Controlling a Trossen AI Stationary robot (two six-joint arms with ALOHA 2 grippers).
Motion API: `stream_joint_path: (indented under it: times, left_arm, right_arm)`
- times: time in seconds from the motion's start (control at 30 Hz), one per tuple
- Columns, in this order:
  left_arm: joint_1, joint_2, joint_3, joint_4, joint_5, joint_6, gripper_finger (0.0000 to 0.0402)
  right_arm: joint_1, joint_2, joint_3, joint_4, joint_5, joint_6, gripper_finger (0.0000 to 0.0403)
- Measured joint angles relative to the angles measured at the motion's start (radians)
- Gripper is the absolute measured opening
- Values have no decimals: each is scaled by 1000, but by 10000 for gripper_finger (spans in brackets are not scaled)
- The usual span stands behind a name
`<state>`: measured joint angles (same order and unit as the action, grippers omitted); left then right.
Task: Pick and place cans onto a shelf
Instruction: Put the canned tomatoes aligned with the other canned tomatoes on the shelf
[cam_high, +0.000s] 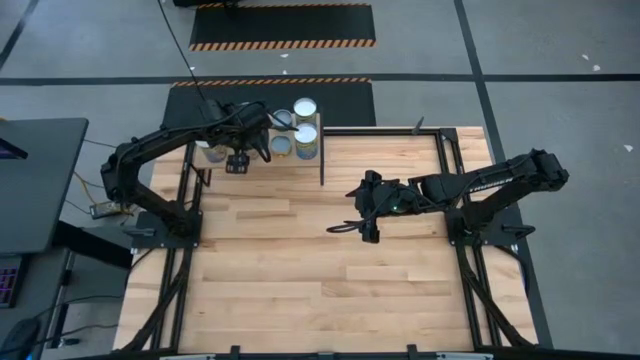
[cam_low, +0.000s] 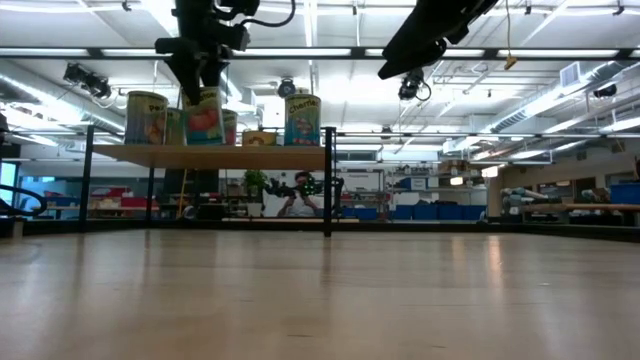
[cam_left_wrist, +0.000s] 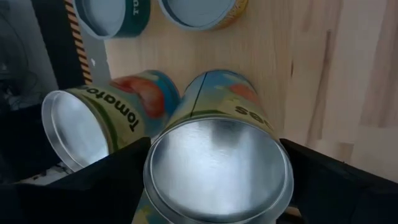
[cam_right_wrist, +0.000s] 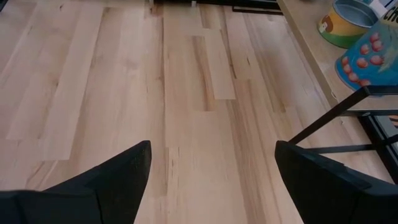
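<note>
The shelf (cam_low: 250, 155) stands at the table's far left and bears several cans (cam_high: 305, 130) with silver tops and coloured labels. My left gripper (cam_high: 240, 152) hangs over the shelf's left part, shut on one can (cam_left_wrist: 217, 168). This can shows in the low view as the nearest can (cam_low: 203, 115), under the gripper (cam_low: 200, 75). A "Tomato" can (cam_left_wrist: 93, 124) stands close beside it. My right gripper (cam_high: 355, 230) hovers open above the bare table right of the shelf, nothing between its fingers (cam_right_wrist: 211, 180). My left gripper holds the can by its upper wall, just below the silver top's rim (cam_left_wrist: 149, 171), one finger (cam_left_wrist: 112, 177) on each of two opposite sides. The fingers come from above, slanting steeply down. The can stands about upright, its bottom (cam_low: 203, 142) down at the shelf board.
The shelf's black legs (cam_right_wrist: 336, 118) and frame (cam_high: 322, 160) stand between the two arms. Four more cans (cam_right_wrist: 348, 22) sit at the shelf's right end. Bare wooden tabletop (cam_high: 320, 290) spreads toward the near edge. A black frame rail (cam_high: 445, 160) runs along the table's right side.
</note>
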<state>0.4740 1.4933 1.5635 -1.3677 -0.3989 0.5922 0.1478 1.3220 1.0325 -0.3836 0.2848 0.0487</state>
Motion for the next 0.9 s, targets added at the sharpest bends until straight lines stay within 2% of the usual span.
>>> stream_joint_path:
  times: [0.53, 0.77, 0.9]
  left_arm:
    - [-2, 0, 0, -6, -25, -14, 353]
    - [7, 0, 0, 3, 59, -12, 348]
    - [24, 0, 0, 10, 56, -9, 335]
  right_arm:
    - [0, 0, 0, 0, 0, 0, 350]
    - [0, 0, 0, 0, 0, 0, 350]
    - [1, 0, 0, 0, 0, 4, 350]
